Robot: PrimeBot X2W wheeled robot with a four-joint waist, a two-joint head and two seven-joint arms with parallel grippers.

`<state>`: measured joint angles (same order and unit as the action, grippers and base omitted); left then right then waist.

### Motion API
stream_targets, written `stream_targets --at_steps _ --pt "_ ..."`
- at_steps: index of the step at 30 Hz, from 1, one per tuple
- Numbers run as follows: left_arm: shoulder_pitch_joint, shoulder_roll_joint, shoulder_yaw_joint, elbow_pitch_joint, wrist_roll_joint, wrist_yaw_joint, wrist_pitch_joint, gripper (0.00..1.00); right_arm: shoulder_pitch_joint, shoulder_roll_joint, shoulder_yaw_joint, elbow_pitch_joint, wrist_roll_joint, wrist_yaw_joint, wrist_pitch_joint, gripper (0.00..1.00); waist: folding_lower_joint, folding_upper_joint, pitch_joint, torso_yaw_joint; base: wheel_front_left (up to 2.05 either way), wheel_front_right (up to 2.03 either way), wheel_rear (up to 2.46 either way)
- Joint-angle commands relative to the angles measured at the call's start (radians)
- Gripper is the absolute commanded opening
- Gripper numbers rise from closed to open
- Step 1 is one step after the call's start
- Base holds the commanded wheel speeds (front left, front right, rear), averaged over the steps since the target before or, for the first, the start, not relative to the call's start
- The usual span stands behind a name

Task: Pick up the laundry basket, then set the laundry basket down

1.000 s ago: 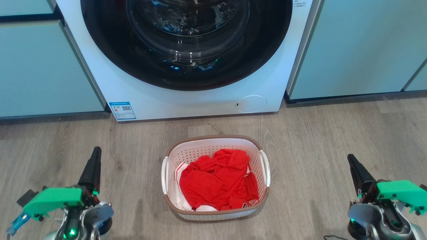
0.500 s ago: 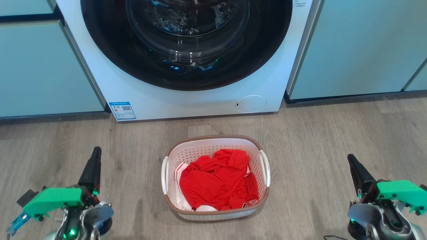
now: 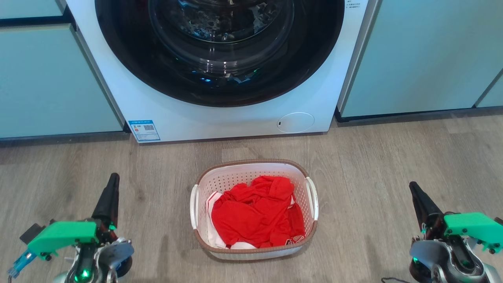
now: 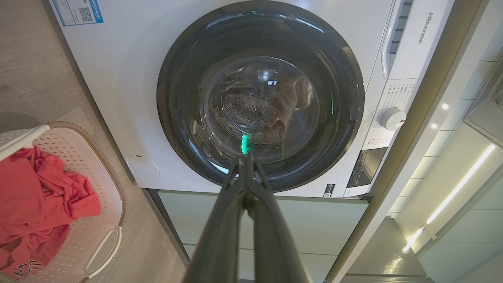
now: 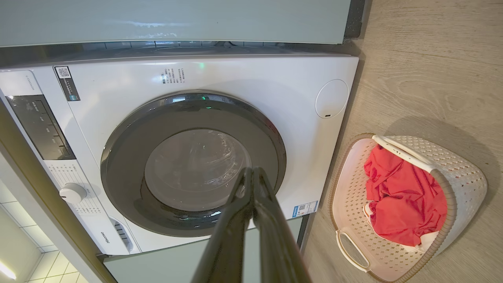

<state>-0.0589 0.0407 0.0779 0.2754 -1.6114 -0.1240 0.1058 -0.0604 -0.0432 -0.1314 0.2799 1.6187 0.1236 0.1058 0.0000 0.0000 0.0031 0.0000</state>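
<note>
Currently, the laundry basket (image 3: 235,179) is being supported upright by the wooden floor (image 3: 373,165), directly in front of the washing machine (image 3: 235,118) and near its dark round door (image 3: 220,47), with red clothes (image 3: 255,212) being carried loosely inside it.

Nothing is being gripped. The left gripper (image 3: 113,179) is being held pinched together, its two dark fingers meeting at the tips with nothing between them. The right gripper (image 3: 412,186) is being held in the same closed, empty way. Both are being held well apart from the basket, one out to each side and pointing toward the machine. This is being judged a ready stance: the basket is being framed evenly so that each arm can be brought in on its own side.

The left handle (image 3: 193,204) and the right handle (image 3: 313,198) are being presented outward toward the grippers, which is probably the reason for that symmetric spread.

The pick-up is being judged as not yet begun. For the next move, the fingers would need to be parted and each gripper swung inward and lowered to its handle. An uneven lift is being regarded as the main risk, since the light basket could be tipped and the clothes spilled.
</note>
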Motion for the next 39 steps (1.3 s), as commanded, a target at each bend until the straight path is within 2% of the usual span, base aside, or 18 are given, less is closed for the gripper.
stream_targets --at_steps 1,39 --pt "-0.049 0.009 0.036 -0.031 0.003 -0.007 0.008 0.0 -0.048 -0.007 0.017 -0.035 -0.01 0.007 0.008 0.0 0.0 0.0 0.0 0.0 0.0 0.0 0.0" --pt "-0.049 0.009 0.036 -0.031 0.003 -0.007 0.007 0.0 -0.048 -0.007 0.017 -0.035 -0.01 0.007 0.008 0.0 0.0 0.0 0.0 0.0 0.0 0.0 0.0"
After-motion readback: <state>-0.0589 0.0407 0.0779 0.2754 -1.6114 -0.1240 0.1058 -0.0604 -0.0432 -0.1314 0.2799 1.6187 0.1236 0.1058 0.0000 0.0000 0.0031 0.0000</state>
